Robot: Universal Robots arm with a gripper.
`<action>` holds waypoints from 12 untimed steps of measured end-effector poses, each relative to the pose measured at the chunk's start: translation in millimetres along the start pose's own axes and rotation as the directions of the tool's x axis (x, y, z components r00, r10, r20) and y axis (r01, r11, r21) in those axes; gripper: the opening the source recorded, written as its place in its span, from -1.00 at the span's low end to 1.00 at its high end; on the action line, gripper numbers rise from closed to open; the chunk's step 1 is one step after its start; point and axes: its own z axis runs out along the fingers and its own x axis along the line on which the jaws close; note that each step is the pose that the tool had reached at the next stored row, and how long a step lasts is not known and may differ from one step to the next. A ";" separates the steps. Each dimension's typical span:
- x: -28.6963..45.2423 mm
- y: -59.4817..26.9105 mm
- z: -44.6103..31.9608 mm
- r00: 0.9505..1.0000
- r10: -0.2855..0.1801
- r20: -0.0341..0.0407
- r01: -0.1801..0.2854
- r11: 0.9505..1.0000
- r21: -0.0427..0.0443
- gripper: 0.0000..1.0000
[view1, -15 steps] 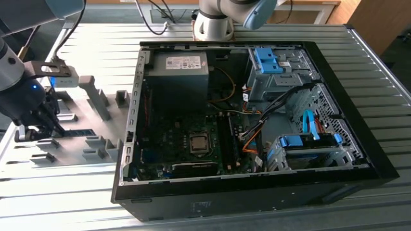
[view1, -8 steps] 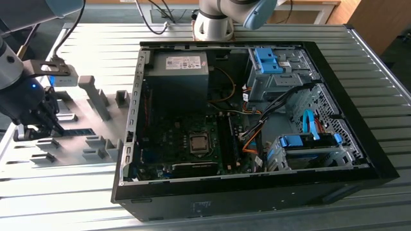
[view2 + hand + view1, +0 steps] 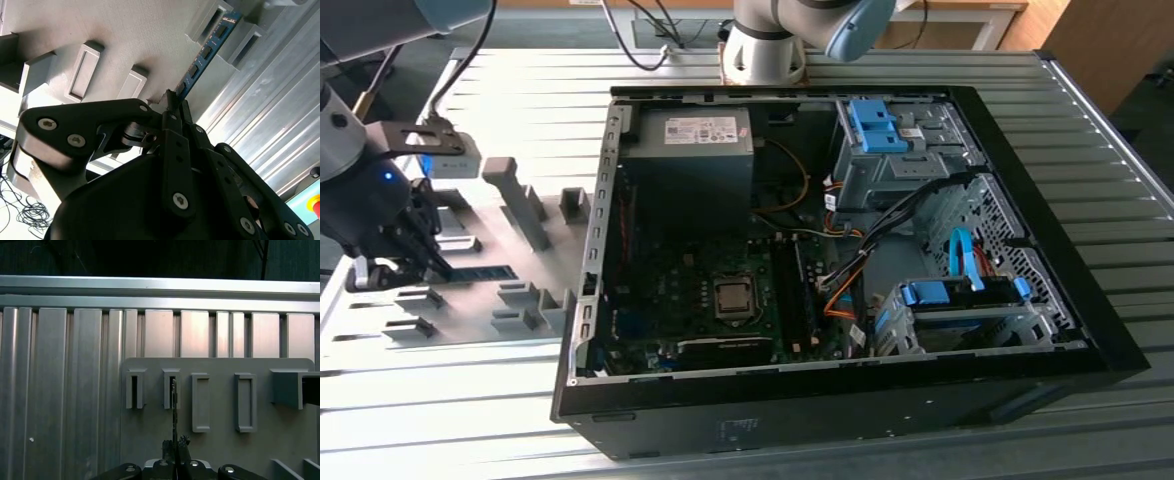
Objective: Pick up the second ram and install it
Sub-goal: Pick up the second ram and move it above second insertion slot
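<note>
Grey fixture plate (image 3: 470, 298) is lying on the ribbed aluminium table (image 3: 454, 420), at the exterior view's left of the open computer case (image 3: 854, 400). Your gripper (image 3: 400, 262) is hanging low over that plate. In the second wrist view the gripper (image 3: 172, 100) is showing its jaws closed on the near end of the second ram (image 3: 205, 50), pinching the thin blue board. The ram is held on edge, its far end in the air above the plate, clear of the grey fixture blocks (image 3: 246, 42). You are seeing it well apart from the motherboard (image 3: 680, 290)
</note>
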 end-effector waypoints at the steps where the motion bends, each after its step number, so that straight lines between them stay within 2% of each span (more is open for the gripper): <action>1: 0.0 0.0 -0.5 1.000 0.000 0.000 0.000 1.000 0.000 -0.72; 12: -0.1 0.1 -5.4 1.000 0.000 0.000 0.000 1.000 0.000 -0.72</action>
